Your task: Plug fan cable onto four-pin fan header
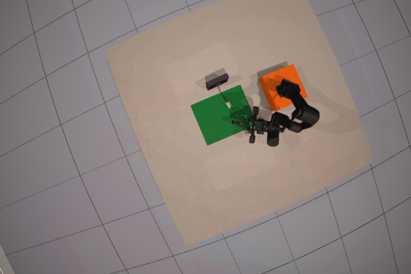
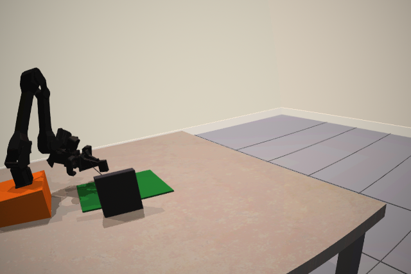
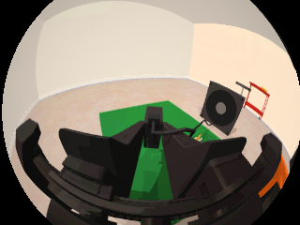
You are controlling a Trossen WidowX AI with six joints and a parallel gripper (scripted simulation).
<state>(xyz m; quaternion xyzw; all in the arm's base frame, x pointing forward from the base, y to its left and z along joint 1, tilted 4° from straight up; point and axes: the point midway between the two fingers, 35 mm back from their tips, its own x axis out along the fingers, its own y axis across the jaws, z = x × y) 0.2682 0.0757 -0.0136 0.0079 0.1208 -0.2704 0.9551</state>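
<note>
Pinching, in the black parallel-jaw gripper (image 1: 237, 121) (image 2: 98, 163) (image 3: 153, 126), what looks like the small black block-shaped plug (image 1: 234, 122) (image 2: 103, 165) (image 3: 154, 114), with much of it jutting past the fingertips, presumably to let it meet the pins before the fingers meet the board. Held above the flat green rectangular board (image 1: 216, 121) (image 2: 154, 183) (image 3: 117, 117), so not yet plugged in. Trailing from the plug, see the thin black cable (image 1: 220, 90) (image 2: 96, 169) (image 3: 175, 131), leading off to the square black fan (image 1: 217, 81) (image 2: 119, 192) (image 3: 220, 108), on edge beside the board, likely near enough to leave some slack. On the board, near the cable, note a tiny pale spiky part (image 1: 228, 104) (image 3: 198, 137), perhaps the four-pin header; too small to tell. Farther out, find the black jointed arm (image 1: 307, 117) (image 2: 24, 111) rising from the orange box-shaped base (image 1: 291, 72) (image 2: 26, 208) (image 3: 277, 183), reaching low over the board's edge. Next, judge alignment over the pins, lower straight, press fully down, then spread the fingers and back away. Beware of cable drag, a tilted plug or bent pins
</note>
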